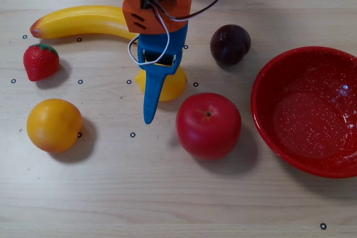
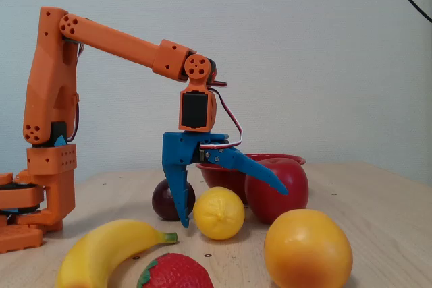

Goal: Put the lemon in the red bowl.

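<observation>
- My pincer is spread wide, straddling the lemon, nothing gripped yet.
- The red apple sits just beside the lemon; the raised finger could clip it when closing.
- The red bowl waits beyond the apple; a loose pinch may squirt the lemon away.

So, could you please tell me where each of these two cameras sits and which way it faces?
Overhead view: above the table, looking straight down on the fruit and red bowl; only the arm's wrist and gripper show.
Fixed view: low at table level, facing the wall; the whole arm shows from base to open gripper, over the lemon.
Shared: gripper, lemon, apple, orange, banana, strawberry, plum, bowl.
</observation>
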Robot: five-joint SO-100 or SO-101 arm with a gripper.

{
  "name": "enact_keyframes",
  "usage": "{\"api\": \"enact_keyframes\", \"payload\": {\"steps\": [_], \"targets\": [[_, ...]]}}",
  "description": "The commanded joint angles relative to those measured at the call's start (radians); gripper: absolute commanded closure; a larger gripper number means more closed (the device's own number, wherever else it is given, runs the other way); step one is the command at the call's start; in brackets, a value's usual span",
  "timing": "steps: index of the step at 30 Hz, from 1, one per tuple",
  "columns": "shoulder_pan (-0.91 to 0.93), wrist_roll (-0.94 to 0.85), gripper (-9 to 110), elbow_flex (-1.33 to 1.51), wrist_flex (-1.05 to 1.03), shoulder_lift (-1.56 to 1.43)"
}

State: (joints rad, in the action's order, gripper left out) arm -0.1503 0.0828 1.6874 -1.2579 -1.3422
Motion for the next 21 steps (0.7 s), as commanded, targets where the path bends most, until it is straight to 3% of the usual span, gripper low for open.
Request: {"api": "enact_keyframes", "payload": {"steps": [1, 21], "targets": [[-0.044, -0.028, 38, -0.084, -0.035, -0.035], [-0.060, -0.018, 49, -0.078, -0.049, -0.032]]}}
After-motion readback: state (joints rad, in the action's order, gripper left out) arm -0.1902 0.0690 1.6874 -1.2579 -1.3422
